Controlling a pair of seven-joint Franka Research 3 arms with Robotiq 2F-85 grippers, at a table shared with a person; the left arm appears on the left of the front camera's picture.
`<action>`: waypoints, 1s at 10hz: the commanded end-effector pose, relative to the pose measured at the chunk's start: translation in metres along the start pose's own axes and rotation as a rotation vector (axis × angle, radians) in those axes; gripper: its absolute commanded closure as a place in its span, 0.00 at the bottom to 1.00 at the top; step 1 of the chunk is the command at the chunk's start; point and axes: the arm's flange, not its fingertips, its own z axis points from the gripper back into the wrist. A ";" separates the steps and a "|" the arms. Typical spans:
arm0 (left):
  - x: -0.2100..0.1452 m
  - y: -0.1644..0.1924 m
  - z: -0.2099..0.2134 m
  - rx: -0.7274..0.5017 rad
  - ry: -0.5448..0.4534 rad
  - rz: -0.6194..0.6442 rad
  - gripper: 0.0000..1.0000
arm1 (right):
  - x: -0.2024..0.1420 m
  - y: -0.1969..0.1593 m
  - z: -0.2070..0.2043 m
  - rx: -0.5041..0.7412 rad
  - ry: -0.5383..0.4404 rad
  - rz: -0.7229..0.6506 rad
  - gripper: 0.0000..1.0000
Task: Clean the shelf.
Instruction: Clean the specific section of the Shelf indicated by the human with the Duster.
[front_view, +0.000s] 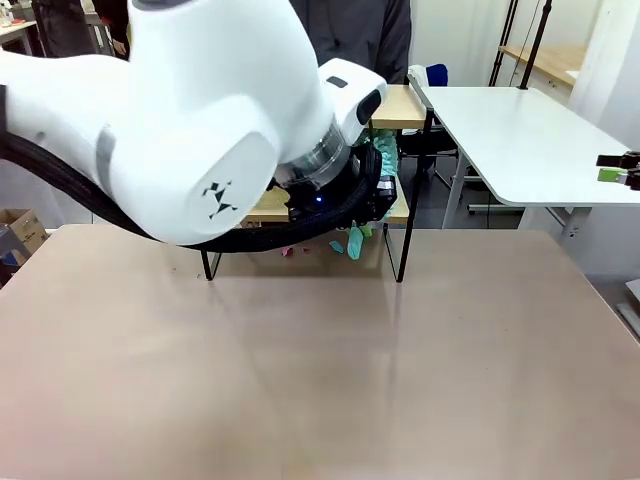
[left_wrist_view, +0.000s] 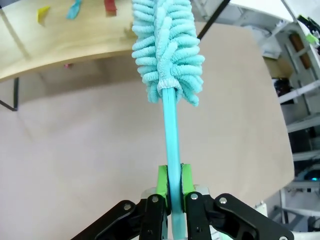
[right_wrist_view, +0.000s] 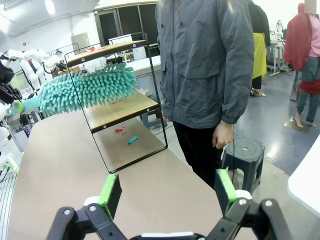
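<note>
Small two-tier shelf (right_wrist_view: 132, 107): boards of light wood, smooth and matt; frame of thin black metal. Teal duster (left_wrist_view: 167, 55): head of fluffy looped cloth, rough; handle (left_wrist_view: 171, 130) of smooth, slightly glossy plastic. Beige table (front_view: 320, 360): smooth, faint sheen. White left arm shell (front_view: 180, 110): glossy plastic. The left gripper (left_wrist_view: 170, 175): matt black links, dull green pads (left_wrist_view: 161, 181).

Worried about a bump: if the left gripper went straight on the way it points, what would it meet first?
Probably the table: the left gripper, shut on the blue duster, points down at its bare top, and the duster head would arrive first. Depth there is unclear.
</note>
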 end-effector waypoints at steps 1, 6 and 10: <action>0.009 -0.019 -0.029 0.011 -0.029 0.028 0.87 | 0.002 0.001 -0.001 0.000 0.004 0.000 0.00; 0.010 -0.009 -0.065 0.019 0.083 0.067 0.87 | 0.002 0.001 -0.001 0.000 0.004 0.000 0.00; 0.011 0.013 -0.058 0.022 0.082 0.071 0.87 | 0.002 0.001 -0.001 0.000 0.004 0.000 0.00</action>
